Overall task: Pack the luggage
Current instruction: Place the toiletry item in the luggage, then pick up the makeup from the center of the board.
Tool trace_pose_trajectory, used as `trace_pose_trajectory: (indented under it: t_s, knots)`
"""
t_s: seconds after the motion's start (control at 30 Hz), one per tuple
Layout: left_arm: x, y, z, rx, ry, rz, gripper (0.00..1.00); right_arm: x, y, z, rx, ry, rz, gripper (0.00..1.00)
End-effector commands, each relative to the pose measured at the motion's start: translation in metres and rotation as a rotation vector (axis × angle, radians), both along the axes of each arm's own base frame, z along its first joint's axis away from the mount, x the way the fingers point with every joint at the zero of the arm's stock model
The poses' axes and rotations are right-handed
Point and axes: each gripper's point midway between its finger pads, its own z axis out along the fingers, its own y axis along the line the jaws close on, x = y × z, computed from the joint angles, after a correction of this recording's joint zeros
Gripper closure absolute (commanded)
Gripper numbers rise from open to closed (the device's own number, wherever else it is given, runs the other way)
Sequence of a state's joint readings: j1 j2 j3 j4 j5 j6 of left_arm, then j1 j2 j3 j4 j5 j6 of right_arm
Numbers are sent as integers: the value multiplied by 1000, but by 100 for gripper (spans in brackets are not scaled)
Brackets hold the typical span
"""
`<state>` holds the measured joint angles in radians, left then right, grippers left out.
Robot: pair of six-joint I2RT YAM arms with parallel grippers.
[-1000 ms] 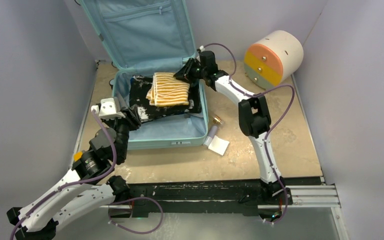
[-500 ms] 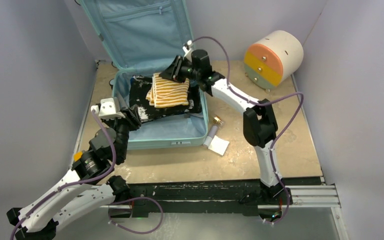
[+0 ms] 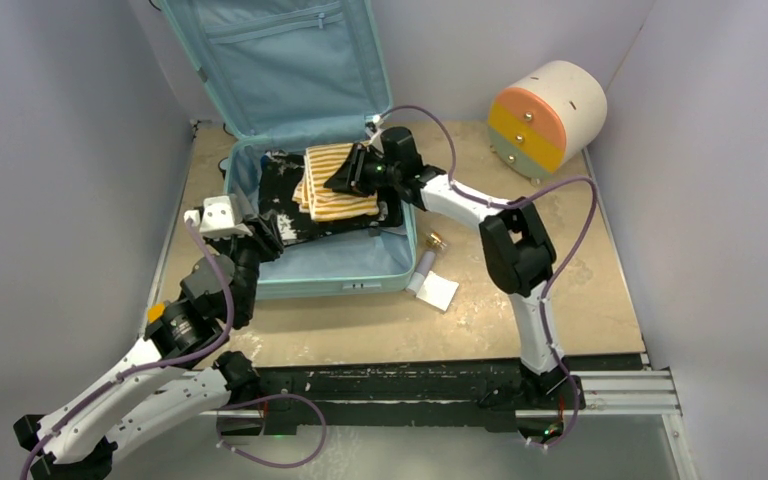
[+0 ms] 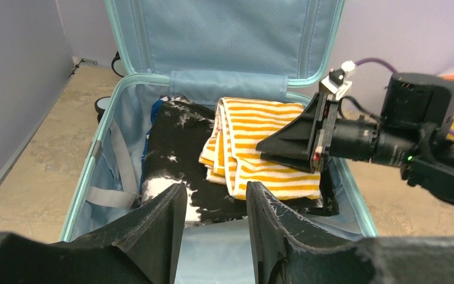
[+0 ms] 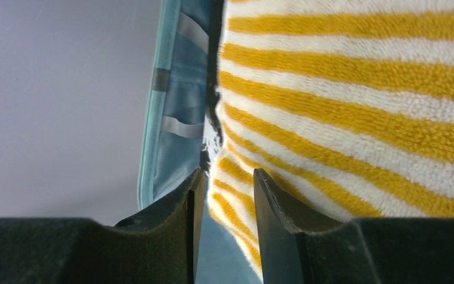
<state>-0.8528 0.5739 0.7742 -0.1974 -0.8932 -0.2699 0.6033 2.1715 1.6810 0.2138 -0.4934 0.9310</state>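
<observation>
Both left pincer (image 4: 214,198) and right pincer (image 5: 227,183) gape empty; pale teal luggage (image 3: 332,266) lies open.

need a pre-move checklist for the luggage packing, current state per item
1. Lid of luggage open, propped upright: ok.
2. Striped towel inside the base, lying on the black-and-white garment: ok.
3. Jaws of right arm apart, nothing between them, low over the towel: ok.
4. Jaws of left arm apart and empty, at the luggage's near-left corner: ok.
5. Everything packed: not ok. A small bottle and a white card lie on the table beside the luggage.
6. Towel clear of the rim for closing: cannot tell, since the right arm hides its right edge.
</observation>
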Motion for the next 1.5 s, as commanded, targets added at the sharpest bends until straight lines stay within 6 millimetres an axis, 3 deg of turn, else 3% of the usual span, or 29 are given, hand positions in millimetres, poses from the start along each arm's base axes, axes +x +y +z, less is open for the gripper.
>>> trace_pose_trajectory:
  t_s: [0.0, 0.1, 0.17, 0.33, 0.37, 0.43, 0.57, 0.67, 0.8, 0.9, 1.0, 1.07, 1.17, 1.23, 1.3, 1.47]
  knots:
    - [0, -2, 10, -27, -17, -11, 56, -5, -16, 132, 71, -278, 28, 60]
    - [0, -4, 11, -29, -18, -23, 56, -18, -41, 181, 38, -425, -21, 57]
    - [0, -7, 10, -24, -16, -38, 56, -28, -61, 196, 5, -506, -68, 55]
    - [3, -14, 5, -5, 4, -56, 56, -60, -130, 201, -124, -688, -249, 49]
    - [4, -15, 4, 0, 8, -59, 56, -68, -146, 179, -164, -676, -288, 48]
    - [5, -17, 3, 5, 12, -62, 56, -86, -179, 163, -212, -670, -378, 43]
    - [8, -25, -1, 23, 21, -87, 56, -120, -233, 116, -326, -597, -490, 22]
    - [10, -34, -4, 39, 29, -122, 55, -141, -261, 93, -389, -535, -546, 12]
    - [12, -44, -9, 62, 40, -166, 54, -157, -291, 74, -434, -501, -636, 11]
    - [11, -55, -9, 62, 42, -220, 54, -162, -298, 57, -489, -477, -626, 14]
    - [11, -67, -10, 67, 40, -281, 54, -170, -279, 35, -472, -408, -517, 17]
    - [6, -81, -10, 84, 35, -364, 54, -164, -272, 19, -458, -413, -510, 18]
    - [-4, -99, -4, 82, 10, -494, 54, -151, -259, 3, -445, -440, -482, 18]
    - [-8, -105, -2, 74, -8, -537, 54, -134, -258, 2, -499, -490, -493, 17]
    - [-10, -107, 0, 67, -14, -549, 54, -123, -250, -11, -534, -474, -463, 18]
    - [-10, -103, 1, 60, 3, -529, 54, -87, -237, -22, -598, -531, -435, 21]
